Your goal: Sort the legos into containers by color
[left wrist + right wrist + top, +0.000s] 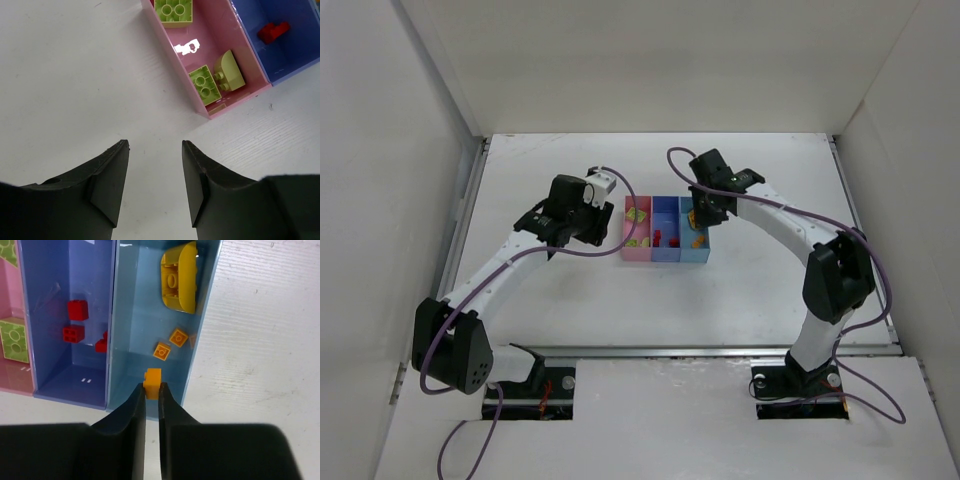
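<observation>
Three joined bins stand mid-table: pink [636, 252], blue-violet [665, 206] and light blue [704, 250]. My right gripper [151, 388] is shut on a small orange brick [152, 380] and holds it over the near end of the light blue bin [135, 320]. That bin holds a large yellow curved brick [179, 281] and two small orange bricks [170, 344]. The blue-violet bin [50, 360] holds red bricks [74, 320]. My left gripper [155, 152] is open and empty over bare table left of the pink bin [220, 35], which holds yellow-green bricks [204, 84].
White walls enclose the table [570, 300] on the left, back and right. A metal rail [700, 350] runs along the near edge in front of the arm bases. Purple cables loop off both arms.
</observation>
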